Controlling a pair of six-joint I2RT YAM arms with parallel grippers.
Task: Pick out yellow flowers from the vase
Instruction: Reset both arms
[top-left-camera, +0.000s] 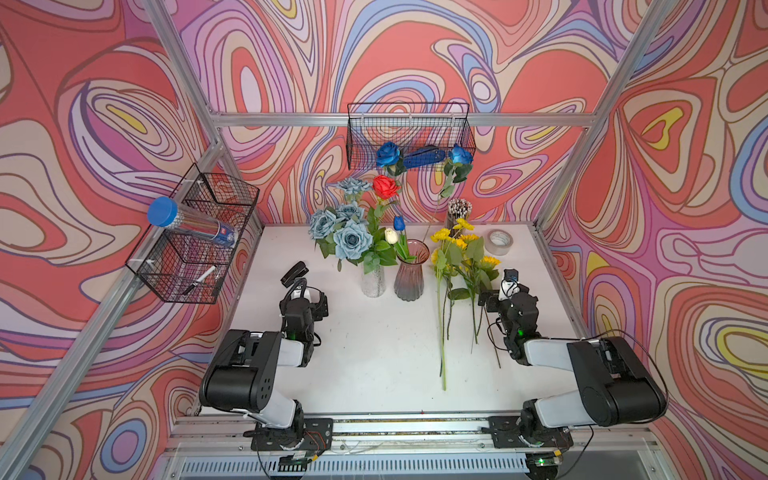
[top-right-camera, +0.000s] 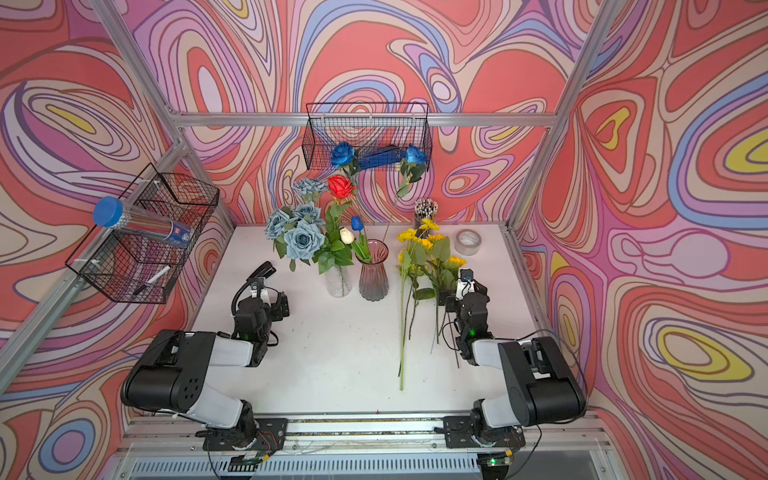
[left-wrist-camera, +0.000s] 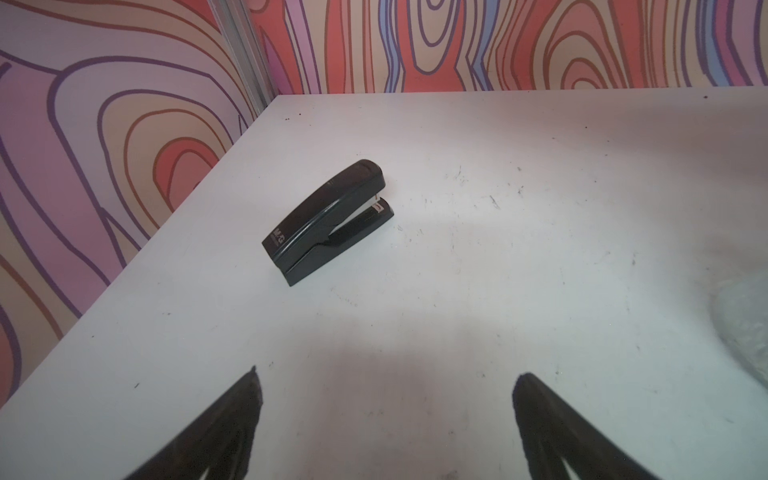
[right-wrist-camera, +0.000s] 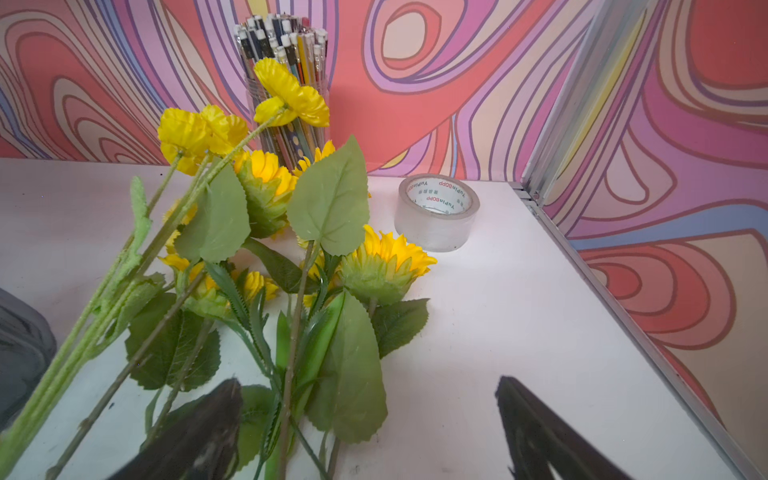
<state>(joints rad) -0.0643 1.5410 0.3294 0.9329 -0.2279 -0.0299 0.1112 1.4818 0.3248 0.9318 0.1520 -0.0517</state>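
The yellow flowers (top-left-camera: 461, 249) (top-right-camera: 428, 249) lie in a loose heap on the white table, right of the pink ribbed vase (top-left-camera: 411, 270) (top-right-camera: 373, 274). Their long green stems run toward the table's front. The vase holds a white tulip, a blue tulip and blue roses. My right gripper (top-left-camera: 505, 293) (right-wrist-camera: 369, 381) hovers open low over the stems. In the right wrist view, sunflower heads (right-wrist-camera: 266, 174), leaves and stems lie between its fingers, close to one finger, ungripped. My left gripper (top-left-camera: 305, 291) (left-wrist-camera: 388, 376) is open over bare table, holding nothing.
A black stapler (left-wrist-camera: 328, 220) (top-left-camera: 294, 272) lies ahead of the left gripper. A clear glass vase of pale blue roses (top-left-camera: 372, 282) stands left of the pink one. A tape roll (right-wrist-camera: 436, 216) and a pencil cup (right-wrist-camera: 282, 83) stand back right. Wire baskets (top-left-camera: 409, 137) (top-left-camera: 195, 237) hang on the walls.
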